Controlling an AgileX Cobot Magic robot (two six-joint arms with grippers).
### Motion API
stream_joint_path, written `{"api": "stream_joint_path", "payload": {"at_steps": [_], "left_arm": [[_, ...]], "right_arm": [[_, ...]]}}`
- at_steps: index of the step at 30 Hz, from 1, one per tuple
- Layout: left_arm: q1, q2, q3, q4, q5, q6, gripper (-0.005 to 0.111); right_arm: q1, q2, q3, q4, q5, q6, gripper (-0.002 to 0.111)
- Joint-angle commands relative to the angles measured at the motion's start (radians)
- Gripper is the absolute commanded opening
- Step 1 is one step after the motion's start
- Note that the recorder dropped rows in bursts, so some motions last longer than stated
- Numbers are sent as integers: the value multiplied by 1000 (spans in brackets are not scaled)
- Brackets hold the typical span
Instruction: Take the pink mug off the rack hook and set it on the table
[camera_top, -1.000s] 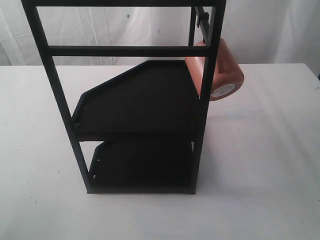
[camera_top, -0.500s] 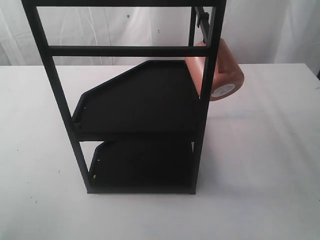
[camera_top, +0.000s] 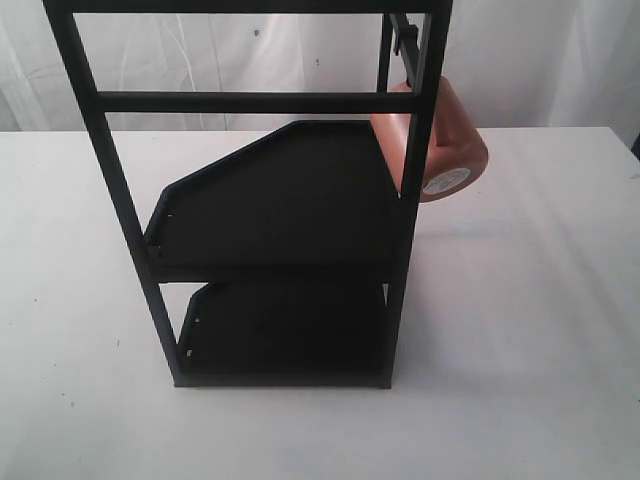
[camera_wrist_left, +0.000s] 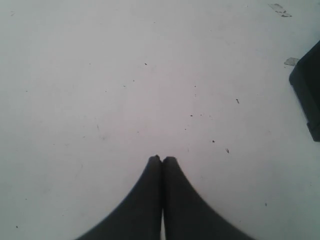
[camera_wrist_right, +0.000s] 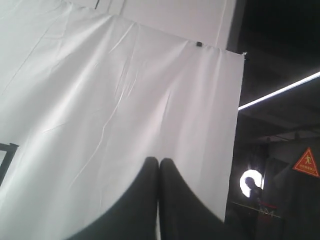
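— Salmon-pink cylindrical mug: where is it?
— Hanging tilted on the thin black rack hook of the tall black metal rack. My left end effector and right end effector are pinched closed, empty. Lifting it off and setting it on the white counter are both left, I judge.

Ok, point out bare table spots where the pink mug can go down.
Widest bare patch: the table right of the rack, below the hanging pink mug. Also bare: left of the rack and in front of it. Tightest: beside the rack's right post, under the mug.
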Motion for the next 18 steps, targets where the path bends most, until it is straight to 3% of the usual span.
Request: {"api": "stream_joint_path", "payload": {"at_steps": [1, 6, 9, 14, 18], "left_arm": [[-7, -3, 7, -4, 6, 0, 0], [-7, -3, 7, -4, 6, 0, 0], [-7, -3, 7, -4, 6, 0, 0], [-7, -3, 7, -4, 6, 0, 0], [-7, -3, 7, -4, 6, 0, 0]], "right_arm": [[7, 113, -25, -33, 19, 12, 0], [7, 271, -43, -30, 217, 155, 0], [7, 363, -52, -30, 356, 144, 0], [7, 494, -52, -30, 302, 136, 0], [7, 571, -97, -30, 411, 136, 0]]}}
